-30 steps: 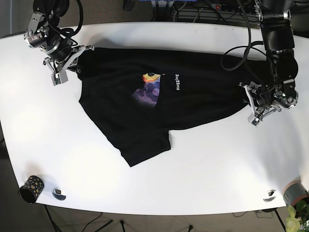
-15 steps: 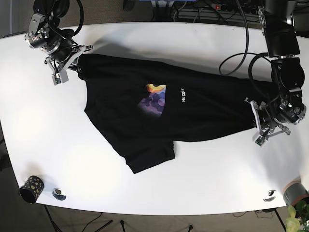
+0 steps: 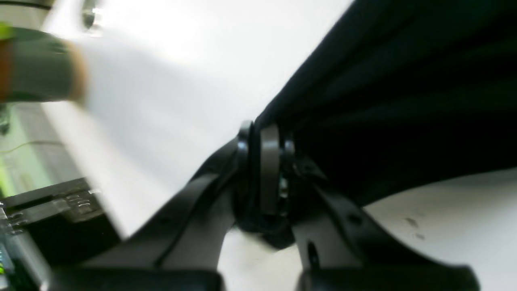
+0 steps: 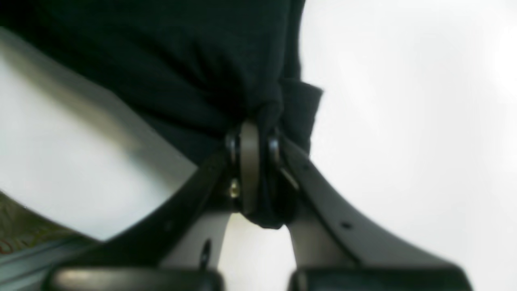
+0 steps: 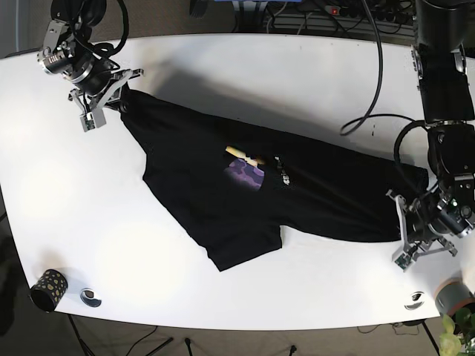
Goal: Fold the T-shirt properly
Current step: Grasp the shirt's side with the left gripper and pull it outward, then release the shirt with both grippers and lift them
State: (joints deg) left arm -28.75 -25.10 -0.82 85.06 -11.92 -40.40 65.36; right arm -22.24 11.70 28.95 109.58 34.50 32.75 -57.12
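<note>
A black T-shirt with a coloured chest print lies stretched diagonally across the white table. My right gripper at the top left of the base view is shut on a bunched corner of the T-shirt, with cloth pinched between its fingers. At the lower right of the base view my left gripper is shut on the opposite edge of the T-shirt. Its fingers clamp the hem well above the table.
A dotted black cup and a small round object stand at the front left edge. Another small round object and a grey-and-orange cylinder sit at the front right corner. Cables trail behind the left arm.
My left gripper has pulled its end of the T-shirt toward the table's front right, dragging the cloth taut and folding the print. My right gripper has stayed almost in place.
</note>
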